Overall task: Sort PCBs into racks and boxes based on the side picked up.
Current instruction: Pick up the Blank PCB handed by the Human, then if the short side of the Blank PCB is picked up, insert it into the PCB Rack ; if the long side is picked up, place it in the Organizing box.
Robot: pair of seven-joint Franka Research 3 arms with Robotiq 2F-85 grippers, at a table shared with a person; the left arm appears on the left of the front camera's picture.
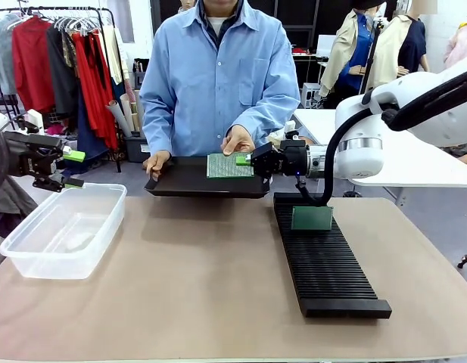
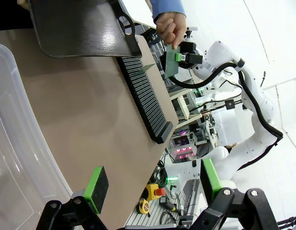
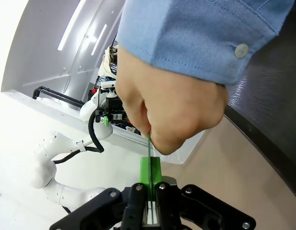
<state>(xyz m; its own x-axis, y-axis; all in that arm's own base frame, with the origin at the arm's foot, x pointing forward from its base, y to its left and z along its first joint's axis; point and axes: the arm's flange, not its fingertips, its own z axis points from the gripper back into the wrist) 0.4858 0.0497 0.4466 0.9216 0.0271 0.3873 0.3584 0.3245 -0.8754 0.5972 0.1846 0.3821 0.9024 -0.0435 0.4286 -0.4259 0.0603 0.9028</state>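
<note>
The right claw (image 1: 244,160) is pressed together on the near edge of a light green PCB (image 1: 228,165). In the right wrist view its green pads pinch the board, seen edge-on (image 3: 148,142). The person's hand (image 1: 238,140) grips the same PCB from the far side, fingertips just beyond the claw. Under the claw and the PCB is a shallow black tray (image 1: 195,186). The person's other hand (image 1: 156,162) holds the tray up at its left edge. Whether the PCB touches the tray I cannot tell.

Below and toward the robot from the right claw, the long black slotted rack (image 1: 333,272) lies on the table (image 1: 180,295). It holds a second PCB (image 1: 312,218), darker green, standing upright in a slot near its far end.

The left claw (image 1: 73,169) is spread wide with nothing between its pads. It hovers just above the far left corner of the clear plastic box (image 1: 36,265). In the left wrist view the box wall (image 2: 13,120) lies beside the pads (image 2: 96,188), and the rack (image 2: 145,98) is well beyond them.
</note>
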